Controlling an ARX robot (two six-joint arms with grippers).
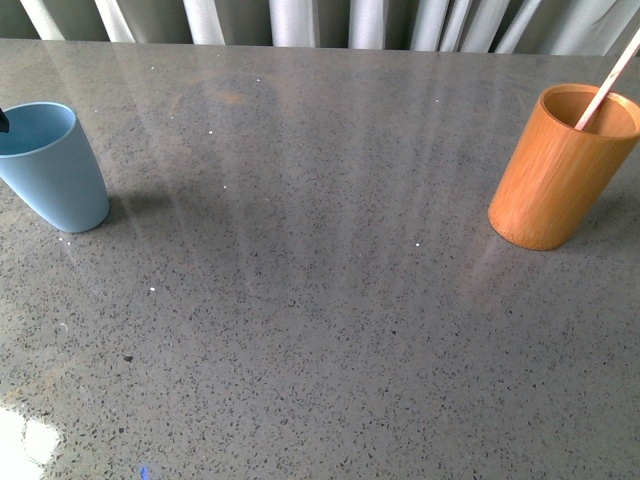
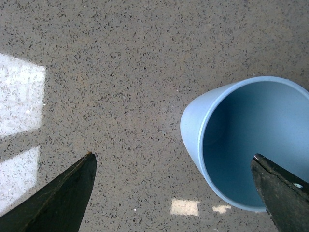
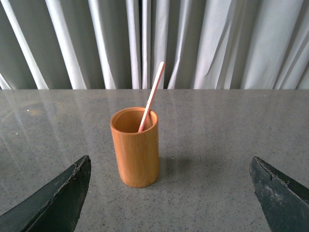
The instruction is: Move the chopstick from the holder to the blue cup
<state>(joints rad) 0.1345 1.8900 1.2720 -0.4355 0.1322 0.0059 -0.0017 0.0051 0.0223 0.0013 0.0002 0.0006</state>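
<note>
The blue cup (image 1: 52, 168) stands upright at the table's far left and looks empty inside. The orange-brown holder (image 1: 558, 170) stands at the far right with one pinkish-tan chopstick (image 1: 608, 82) leaning out of it, its top cut off by the frame. In the left wrist view, my left gripper (image 2: 173, 155) is open above the cup (image 2: 198, 130), one finger (image 2: 282, 193) over its mouth and the other over the table. In the right wrist view, my right gripper (image 3: 170, 158) is open and empty, some way short of the holder (image 3: 136, 154) and chopstick (image 3: 152, 94).
The grey speckled table (image 1: 320, 300) stretches between cup and holder. Pale curtains (image 3: 193, 43) hang behind the table's far edge. Bright window reflections (image 2: 19, 101) lie on the table near the cup.
</note>
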